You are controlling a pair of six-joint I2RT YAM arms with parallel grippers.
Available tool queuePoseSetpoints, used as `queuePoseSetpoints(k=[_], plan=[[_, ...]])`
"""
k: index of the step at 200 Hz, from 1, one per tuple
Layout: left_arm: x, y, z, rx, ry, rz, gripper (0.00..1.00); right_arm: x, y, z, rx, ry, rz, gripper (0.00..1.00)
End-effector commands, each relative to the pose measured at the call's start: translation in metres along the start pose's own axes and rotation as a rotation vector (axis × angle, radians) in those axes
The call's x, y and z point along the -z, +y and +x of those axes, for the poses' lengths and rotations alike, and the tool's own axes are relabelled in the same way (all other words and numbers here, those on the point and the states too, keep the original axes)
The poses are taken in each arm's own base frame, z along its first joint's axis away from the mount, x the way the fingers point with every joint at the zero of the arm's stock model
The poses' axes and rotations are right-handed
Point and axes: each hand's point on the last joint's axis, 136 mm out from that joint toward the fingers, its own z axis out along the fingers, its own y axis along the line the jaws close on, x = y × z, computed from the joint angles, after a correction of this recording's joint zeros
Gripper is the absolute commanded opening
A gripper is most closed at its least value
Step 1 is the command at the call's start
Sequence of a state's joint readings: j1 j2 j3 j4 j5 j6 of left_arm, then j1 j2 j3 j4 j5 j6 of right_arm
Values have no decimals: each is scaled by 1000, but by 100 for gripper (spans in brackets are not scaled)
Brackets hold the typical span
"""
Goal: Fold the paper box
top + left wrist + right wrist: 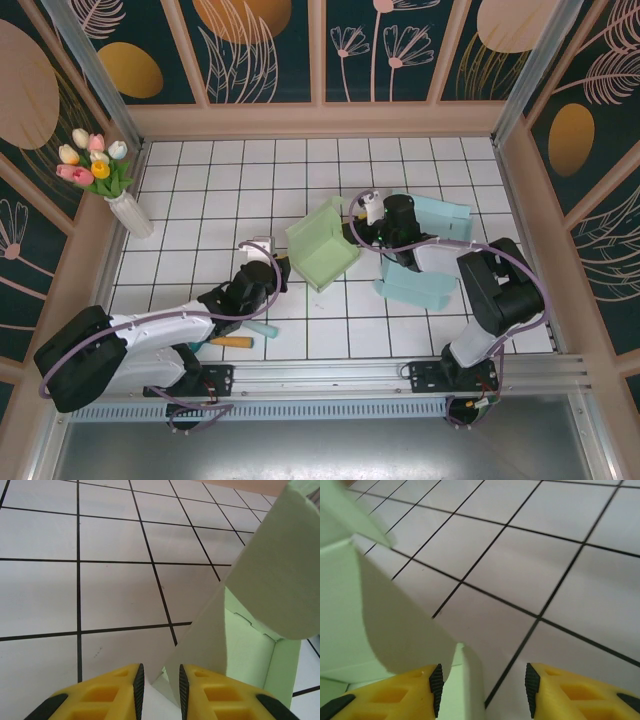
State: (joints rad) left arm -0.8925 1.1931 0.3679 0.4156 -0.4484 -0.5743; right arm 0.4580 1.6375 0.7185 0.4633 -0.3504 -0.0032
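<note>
The pale green paper box (322, 250) stands half formed in the middle of the tiled table, its panels raised. At the box's left corner, my left gripper (277, 268) has its yellow jaws drawn narrow at a folded flap (200, 640). In the left wrist view the paper touches only the right pad of that gripper (161, 672). From the right side, my right gripper (358, 228) reaches the box. Its jaws (482, 672) stand open. A green flap edge (470, 680) lies beside the left pad, with bare tile on the other side.
One light blue open box sits right of the green one, under and beside the right arm. An orange-handled tool (235, 342) and a mint stick (262, 328) lie by the left arm. A vase of tulips (125, 210) stands at the far left.
</note>
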Motion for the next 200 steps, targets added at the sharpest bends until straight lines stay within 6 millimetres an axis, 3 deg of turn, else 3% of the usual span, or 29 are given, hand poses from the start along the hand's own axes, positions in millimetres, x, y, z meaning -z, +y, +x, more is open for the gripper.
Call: queuePoseSetpoints(k=[1,39,70,116,152,200], plan=[[-5,-10,-20,2,-45,15,27,-5,26,-9,96,-14,-93,50],[-9,4,-34,-38,-61,-70,27,-7,27,-10,101,-14,-87,50],[6,14,-44,-17,-72,-114,28,-8,18,-10,92,-12,-38,50],[19,0,-41,35,-38,0,29,-9,18,-12,84,-20,-35,50],[4,-13,-33,19,2,31,33,-9,16,-9,89,-12,-29,50],[-12,12,-34,-68,-16,-151,32,-6,18,-10,101,-14,-31,50]])
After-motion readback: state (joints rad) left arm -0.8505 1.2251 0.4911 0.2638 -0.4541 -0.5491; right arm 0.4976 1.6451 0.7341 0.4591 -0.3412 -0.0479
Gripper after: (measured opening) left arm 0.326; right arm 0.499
